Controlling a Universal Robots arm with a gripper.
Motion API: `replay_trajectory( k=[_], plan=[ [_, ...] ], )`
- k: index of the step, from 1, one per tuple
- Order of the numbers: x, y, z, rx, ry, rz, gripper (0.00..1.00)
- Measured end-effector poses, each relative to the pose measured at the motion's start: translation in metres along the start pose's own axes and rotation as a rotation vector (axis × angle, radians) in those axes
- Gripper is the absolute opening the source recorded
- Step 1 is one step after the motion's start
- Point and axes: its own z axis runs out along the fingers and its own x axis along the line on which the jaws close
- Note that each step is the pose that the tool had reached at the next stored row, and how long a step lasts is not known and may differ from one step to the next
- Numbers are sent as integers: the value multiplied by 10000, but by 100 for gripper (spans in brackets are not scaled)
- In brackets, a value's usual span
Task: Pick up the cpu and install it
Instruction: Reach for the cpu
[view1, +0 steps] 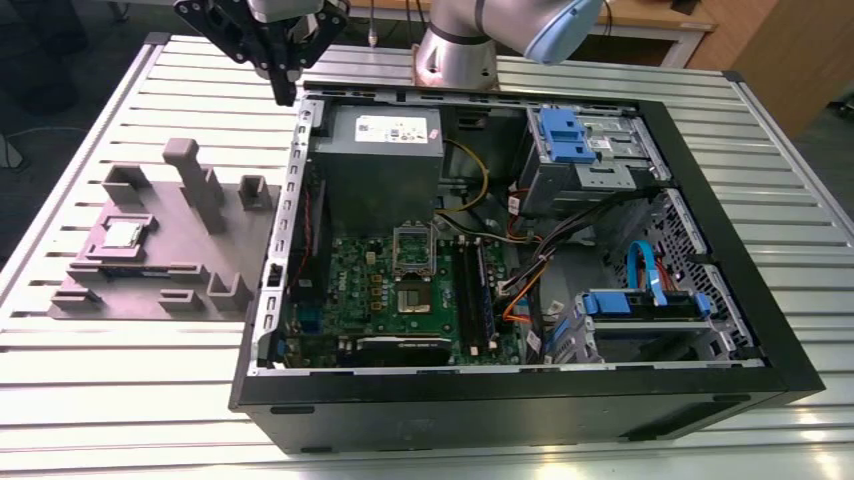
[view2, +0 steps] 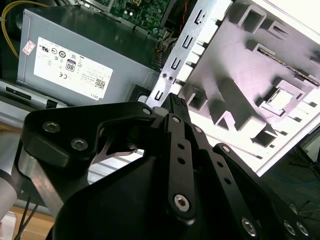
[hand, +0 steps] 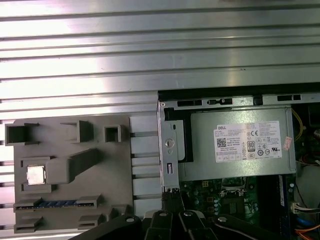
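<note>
End effector (view1: 283, 95) hangs empty with its fingers pressed together, tips poised over the rim of the open computer case (view1: 534, 405), just beside the grey power supply (view1: 380, 160). In the exterior view the cpu (view1: 124, 234) lies at about seven o'clock from those tips, well apart from them and outside the case. It sits flat in a square pocket of the grey holder block (view1: 160, 292) on the slatted bench (view1: 120, 400). Being square, it has no long axis, and its edges run with the block's. The shiny socket frame (view1: 412, 250) lies at about five o'clock from the tips, inside the case.
</note>
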Motion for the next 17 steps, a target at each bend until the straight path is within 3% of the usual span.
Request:
replay_trajectory(
  k=[17],
  plan=[
    [57, -4, -1, 0, 0, 0, 11]
  ],
)
